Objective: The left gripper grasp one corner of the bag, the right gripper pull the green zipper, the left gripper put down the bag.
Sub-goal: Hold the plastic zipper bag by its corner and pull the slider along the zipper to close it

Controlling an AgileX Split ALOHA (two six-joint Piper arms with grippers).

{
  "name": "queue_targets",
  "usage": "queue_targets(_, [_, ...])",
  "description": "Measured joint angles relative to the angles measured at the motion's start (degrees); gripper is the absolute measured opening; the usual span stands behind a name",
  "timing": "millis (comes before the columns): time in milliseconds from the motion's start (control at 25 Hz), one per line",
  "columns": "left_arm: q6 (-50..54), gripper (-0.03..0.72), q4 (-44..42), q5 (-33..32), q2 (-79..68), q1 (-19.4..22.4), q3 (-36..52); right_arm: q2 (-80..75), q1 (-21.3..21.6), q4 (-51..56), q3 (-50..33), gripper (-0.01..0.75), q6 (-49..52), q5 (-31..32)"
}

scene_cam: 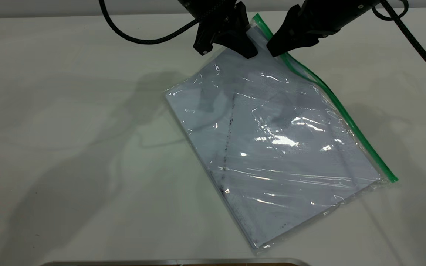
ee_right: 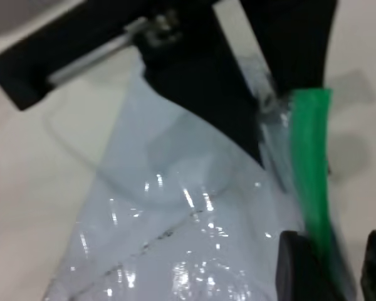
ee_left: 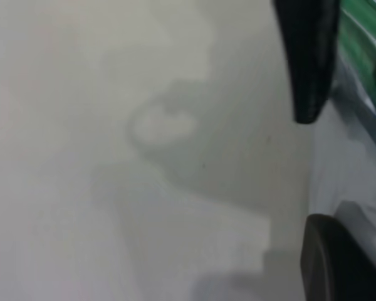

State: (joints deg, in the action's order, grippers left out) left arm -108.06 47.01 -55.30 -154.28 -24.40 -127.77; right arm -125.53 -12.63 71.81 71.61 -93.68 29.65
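The bag [scene_cam: 272, 147] is a clear pouch with white paper inside. It lies slanted on the white table with its far corner raised. My left gripper [scene_cam: 248, 44] is shut on that far corner, one finger over the plastic; it also shows in the right wrist view [ee_right: 238, 94]. In the left wrist view the gripper [ee_left: 321, 168] has the bag [ee_left: 354, 175] beside its fingers. The green zipper [scene_cam: 331, 96] runs along the bag's right edge. My right gripper [scene_cam: 274, 51] is open just right of the left one. Its jaws [ee_right: 338, 263] straddle the green zipper [ee_right: 310, 157]. No slider tab shows.
The white table [scene_cam: 68, 129] stretches to the left of and in front of the bag. A braided black cable [scene_cam: 142, 38] hangs from the left arm and another [scene_cam: 420, 48] from the right arm. A metal edge [scene_cam: 176, 261] runs along the near side.
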Motion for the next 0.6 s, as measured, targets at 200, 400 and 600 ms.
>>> queue_targets(200, [0.0, 0.051, 0.1, 0.1, 0.0, 0.0, 0.0, 0.0, 0.0, 0.0, 0.0, 0.230, 0.0, -0.4])
queue_targets(400, [0.9, 0.051, 0.1, 0.2, 0.0, 0.2, 0.0, 0.0, 0.0, 0.0, 0.0, 0.095, 0.0, -0.4])
queue_targets(600, [1.9, 0.051, 0.4, -0.4, 0.0, 0.9, 0.0, 0.0, 0.0, 0.2, 0.0, 0.041, 0.0, -0.4])
